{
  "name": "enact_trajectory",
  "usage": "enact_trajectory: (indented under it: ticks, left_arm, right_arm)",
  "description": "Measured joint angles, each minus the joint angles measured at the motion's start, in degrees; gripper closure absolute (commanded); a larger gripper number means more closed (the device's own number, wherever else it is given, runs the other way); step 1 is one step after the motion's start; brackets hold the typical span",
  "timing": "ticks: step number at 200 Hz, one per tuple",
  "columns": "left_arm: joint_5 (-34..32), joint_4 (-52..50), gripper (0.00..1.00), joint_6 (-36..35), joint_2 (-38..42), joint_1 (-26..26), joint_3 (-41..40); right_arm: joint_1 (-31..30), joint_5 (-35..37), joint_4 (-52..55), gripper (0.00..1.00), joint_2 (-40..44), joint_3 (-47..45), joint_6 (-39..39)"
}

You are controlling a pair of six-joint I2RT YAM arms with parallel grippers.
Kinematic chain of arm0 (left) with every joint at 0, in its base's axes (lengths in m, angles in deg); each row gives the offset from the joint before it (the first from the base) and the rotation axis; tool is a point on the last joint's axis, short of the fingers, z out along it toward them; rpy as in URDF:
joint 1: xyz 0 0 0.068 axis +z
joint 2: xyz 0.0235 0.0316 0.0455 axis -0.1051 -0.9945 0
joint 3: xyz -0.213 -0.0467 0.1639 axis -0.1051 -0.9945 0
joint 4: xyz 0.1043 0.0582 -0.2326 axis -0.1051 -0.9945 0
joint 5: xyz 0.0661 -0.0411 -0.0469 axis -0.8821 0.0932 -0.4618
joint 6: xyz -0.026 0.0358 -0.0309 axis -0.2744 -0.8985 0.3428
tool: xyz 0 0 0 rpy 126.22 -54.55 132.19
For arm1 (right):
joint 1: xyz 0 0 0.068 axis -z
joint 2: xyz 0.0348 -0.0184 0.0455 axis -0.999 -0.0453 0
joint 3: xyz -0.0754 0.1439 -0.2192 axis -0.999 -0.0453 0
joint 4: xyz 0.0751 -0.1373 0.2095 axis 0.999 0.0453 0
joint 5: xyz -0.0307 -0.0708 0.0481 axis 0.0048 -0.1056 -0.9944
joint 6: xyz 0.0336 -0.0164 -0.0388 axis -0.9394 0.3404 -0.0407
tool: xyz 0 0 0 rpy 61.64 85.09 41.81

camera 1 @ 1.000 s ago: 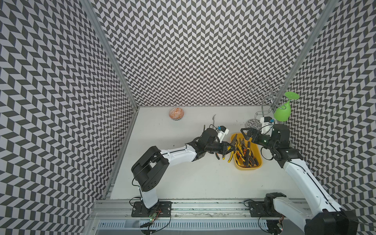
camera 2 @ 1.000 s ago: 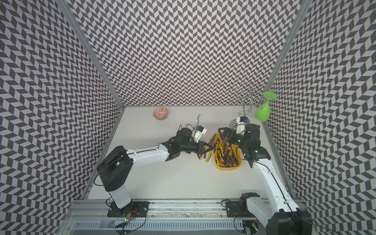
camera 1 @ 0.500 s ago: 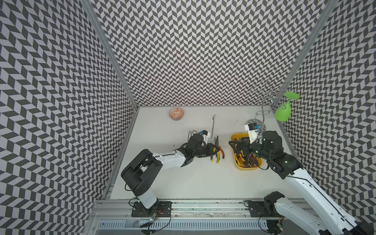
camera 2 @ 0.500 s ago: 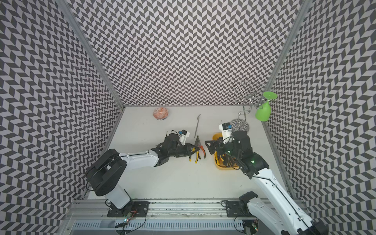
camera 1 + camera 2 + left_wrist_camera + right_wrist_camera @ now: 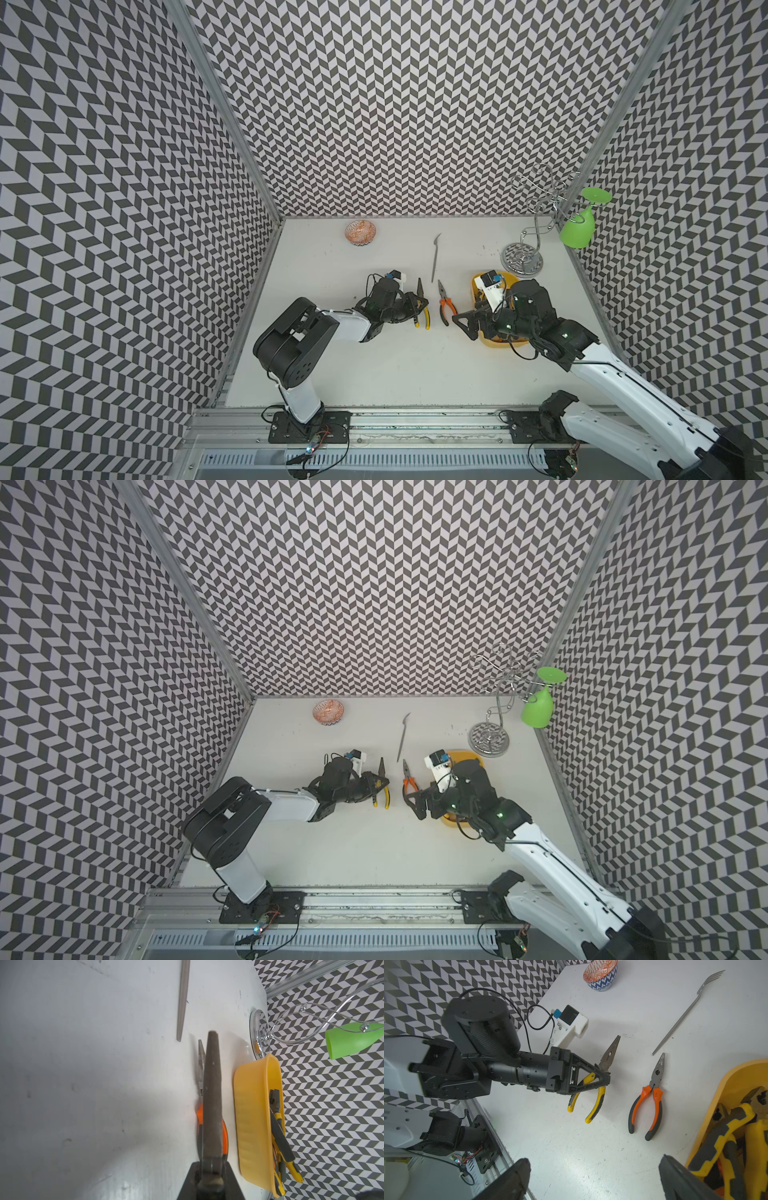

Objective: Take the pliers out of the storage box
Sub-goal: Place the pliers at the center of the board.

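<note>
On the white surface (image 5: 374, 365), the yellow storage box (image 5: 724, 1084) holds a heap of pliers (image 5: 724, 1126), so I judge most of the job is left. Two pairs are out. My left pincer (image 5: 604, 1078), pressed together, pinches a yellow-handled pair (image 5: 593, 1093) at its joint, beside an orange-handled pair (image 5: 648, 1103) lying free. My right pincer (image 5: 465, 326) hangs spread and empty near the box. In both top views my right arm (image 5: 573, 340) hides the heap; the right wrist view shows it.
</note>
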Motion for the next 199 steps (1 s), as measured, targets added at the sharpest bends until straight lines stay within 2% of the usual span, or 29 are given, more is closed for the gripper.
enact_trajectory:
  ticks: [78, 93, 102, 112, 141, 189, 199]
  left_arm:
    - [4.5, 5.0, 1.00, -0.3, -9.7, 0.4, 2.9]
    - [4.9, 5.6, 0.87, -0.3, -10.6, 0.6, 3.4]
    - [5.0, 5.7, 0.75, -0.2, -10.6, 0.7, 3.4]
    - [5.2, 5.9, 0.68, -0.2, -10.6, 0.9, 3.5]
    - [6.3, 7.6, 0.36, 0.3, -10.4, 1.4, 3.8]
    - [5.2, 5.2, 0.03, -2.8, -7.0, 1.6, 3.5]
    - [4.5, 3.4, 0.02, -4.5, -5.1, 1.6, 3.2]
  right_arm:
    - [-1.1, 2.2, -0.9, 0.00, 0.7, 0.0, -0.7]
    - [-1.1, 3.0, -1.0, 0.01, 0.6, 0.0, -0.9]
    - [-1.1, 3.7, -1.0, 0.01, 0.5, 0.0, -1.1]
    - [-1.1, 4.6, -1.0, 0.01, 0.3, 0.0, -1.4]
    - [-1.1, 9.6, -0.9, 0.01, -0.3, 0.2, -3.2]
    - [-0.8, 19.8, 0.7, 0.01, -3.3, 4.6, -4.0]
    - [-0.2, 21.7, 1.3, 0.01, -4.7, 6.1, -4.7]
